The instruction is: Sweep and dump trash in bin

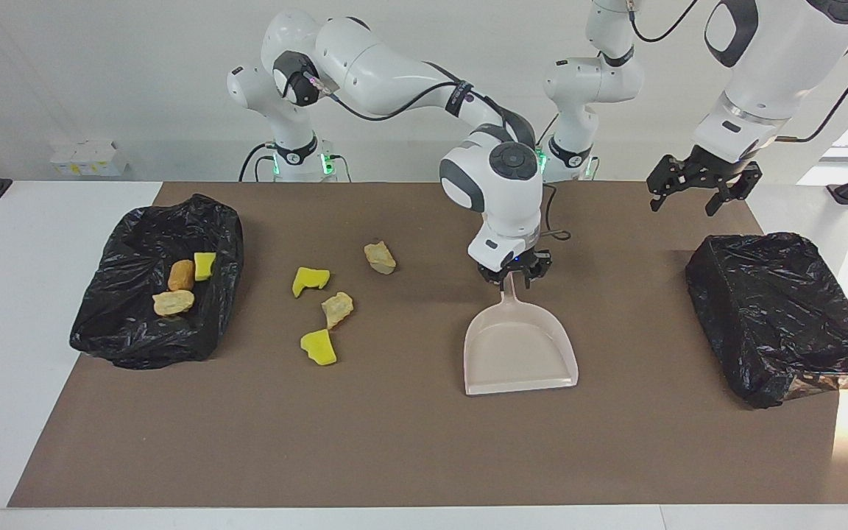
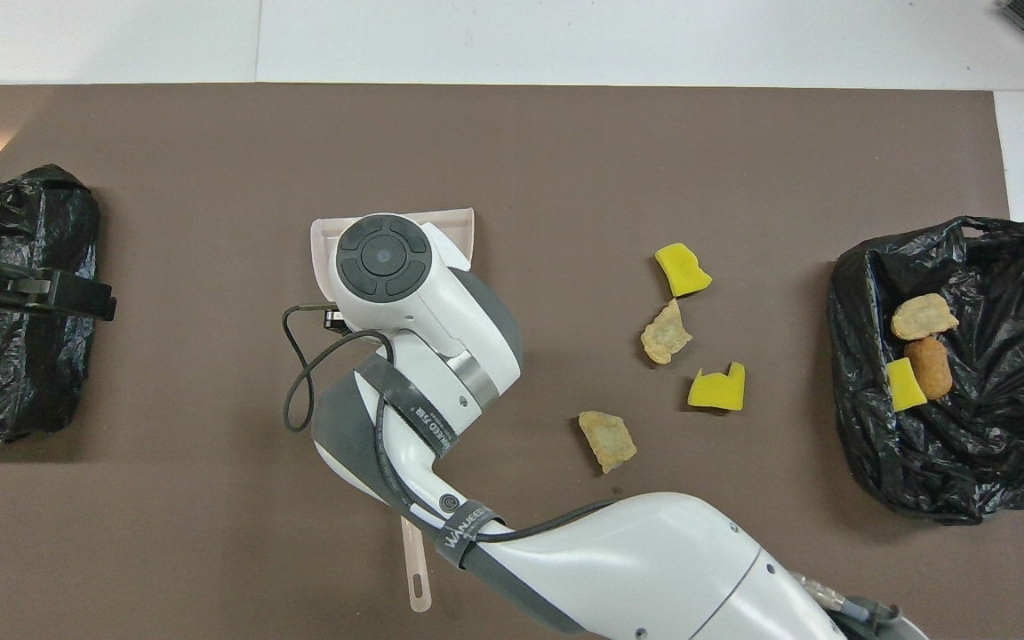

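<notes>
Hiding dustpan (image 2: 463, 233) overhead, right pincer (image 1: 514, 273) grip unclear; left pincer (image 1: 698, 189) apart over table edge

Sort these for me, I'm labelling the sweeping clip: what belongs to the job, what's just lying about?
Job: four loose yellow sponge and tan bread-like lumps; beige plastic dustpan; open black-bagged bin holding three lumps.
Lying about: closed black-bagged box; small white boxes.
</notes>
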Robot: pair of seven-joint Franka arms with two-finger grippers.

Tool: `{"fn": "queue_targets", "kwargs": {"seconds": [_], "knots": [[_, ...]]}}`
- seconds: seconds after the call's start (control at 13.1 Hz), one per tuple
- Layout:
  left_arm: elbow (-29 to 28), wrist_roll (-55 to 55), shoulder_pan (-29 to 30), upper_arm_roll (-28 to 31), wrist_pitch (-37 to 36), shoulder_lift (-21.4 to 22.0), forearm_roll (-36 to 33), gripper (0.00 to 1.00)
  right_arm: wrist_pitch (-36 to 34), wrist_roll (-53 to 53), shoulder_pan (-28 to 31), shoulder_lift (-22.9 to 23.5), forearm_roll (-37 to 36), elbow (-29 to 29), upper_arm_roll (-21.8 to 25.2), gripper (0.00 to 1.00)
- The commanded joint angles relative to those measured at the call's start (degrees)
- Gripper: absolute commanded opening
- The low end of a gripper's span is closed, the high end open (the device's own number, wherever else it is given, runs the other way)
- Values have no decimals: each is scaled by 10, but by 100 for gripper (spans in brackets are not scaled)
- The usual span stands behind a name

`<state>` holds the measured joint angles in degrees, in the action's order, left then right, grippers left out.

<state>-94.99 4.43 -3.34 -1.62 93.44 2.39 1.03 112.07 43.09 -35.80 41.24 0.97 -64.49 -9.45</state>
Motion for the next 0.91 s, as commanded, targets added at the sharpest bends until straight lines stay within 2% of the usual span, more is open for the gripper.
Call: {"fn": "queue_targets", "kwargs": {"seconds": [0.0,0.08,0.15,0.3,0.38,0.53,0.61,0.84], "knots": [[-10,6,-4,2,14,10,-9,100,14,11,-9,-108,13,-150,-6,58],[-10,7,-3,1,17,10,-9,100,22,10,-22,-134,13,-195,-6,60],[-12,6,-4,1,17,10,-9,100,24,10,-29,-155,13,-230,-6,66],[-12,6,-4,1,21,9,-9,100,25,10,-45,-187,13,-285,-6,86],[-12,6,-5,1,24,8,-9,100,25,10,-57,-201,13,-307,-5,100],[-13,5,-12,0,43,-4,-2,100,41,11,-69,-229,13,-357,-6,100],[-9,2,-29,0,47,-16,-1,100,61,13,-79,-250,18,-401,-7,100],[12,-1,-51,-6,50,-61,5,100,168,8,-112,-311,62,-531,-9,100]]}}
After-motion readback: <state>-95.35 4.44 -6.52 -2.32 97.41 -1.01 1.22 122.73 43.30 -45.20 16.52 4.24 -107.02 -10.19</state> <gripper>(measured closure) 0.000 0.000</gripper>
